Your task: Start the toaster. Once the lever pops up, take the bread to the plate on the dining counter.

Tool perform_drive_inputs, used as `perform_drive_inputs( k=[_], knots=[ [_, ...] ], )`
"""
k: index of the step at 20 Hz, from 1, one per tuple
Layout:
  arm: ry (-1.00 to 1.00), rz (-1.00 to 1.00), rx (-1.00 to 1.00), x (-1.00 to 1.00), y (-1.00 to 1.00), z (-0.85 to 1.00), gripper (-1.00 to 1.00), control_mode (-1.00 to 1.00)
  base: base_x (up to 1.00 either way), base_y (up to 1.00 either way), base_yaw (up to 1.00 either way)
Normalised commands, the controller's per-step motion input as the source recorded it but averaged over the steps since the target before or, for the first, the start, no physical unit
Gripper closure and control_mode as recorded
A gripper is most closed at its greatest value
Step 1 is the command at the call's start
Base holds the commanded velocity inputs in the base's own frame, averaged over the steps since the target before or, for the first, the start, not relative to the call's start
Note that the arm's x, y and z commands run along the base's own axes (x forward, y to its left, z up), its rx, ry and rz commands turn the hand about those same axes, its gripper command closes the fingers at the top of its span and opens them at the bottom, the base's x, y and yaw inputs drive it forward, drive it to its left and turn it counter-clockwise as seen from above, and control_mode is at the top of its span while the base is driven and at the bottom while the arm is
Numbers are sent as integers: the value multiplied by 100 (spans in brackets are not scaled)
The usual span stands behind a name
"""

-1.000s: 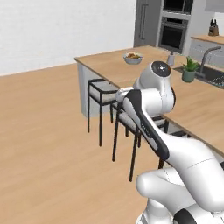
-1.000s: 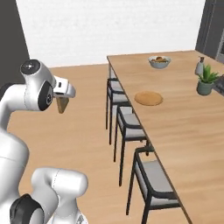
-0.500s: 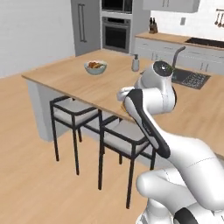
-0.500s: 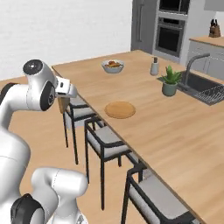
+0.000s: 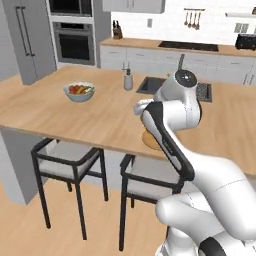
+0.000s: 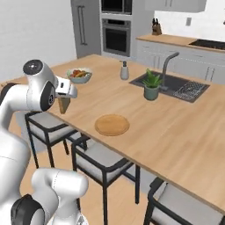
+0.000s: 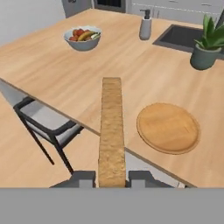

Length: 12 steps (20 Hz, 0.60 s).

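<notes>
My gripper (image 7: 112, 178) is shut on the bread (image 7: 111, 131), a tan slice seen edge-on and running away from the fingers. In the right base view the gripper (image 6: 65, 97) hangs over the near edge of the dining counter (image 6: 176, 127) with the bread (image 6: 64, 105) below it. The round wooden plate (image 7: 168, 127) lies bare on the counter just right of the slice, close to the edge (image 6: 112, 125). The black toaster (image 5: 246, 42) stands on the far wall counter.
A fruit bowl (image 7: 82, 37), a soap dispenser (image 7: 145, 26) and a potted plant (image 7: 204, 48) stand on the counter, by the dark sink (image 6: 173, 85) with its faucet. Black stools (image 6: 103, 160) line the near side below the counter edge.
The whole picture has shifted as the base drove and turned; the counter and plate now lie closer and more in front. The bread stays in the shut gripper.
</notes>
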Motion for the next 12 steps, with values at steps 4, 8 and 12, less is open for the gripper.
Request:
perform_drive_inputs(
  k=[4, 8, 12],
  knots=[
    [0, 0, 0, 0, 0, 0, 100, 100, 76, 44, -58],
    [0, 0, 0, 0, 0, 0, 100, 100, 69, 21, -62],
    [0, 0, 0, 0, 0, 0, 100, 100, 61, 12, -64]
  ],
)
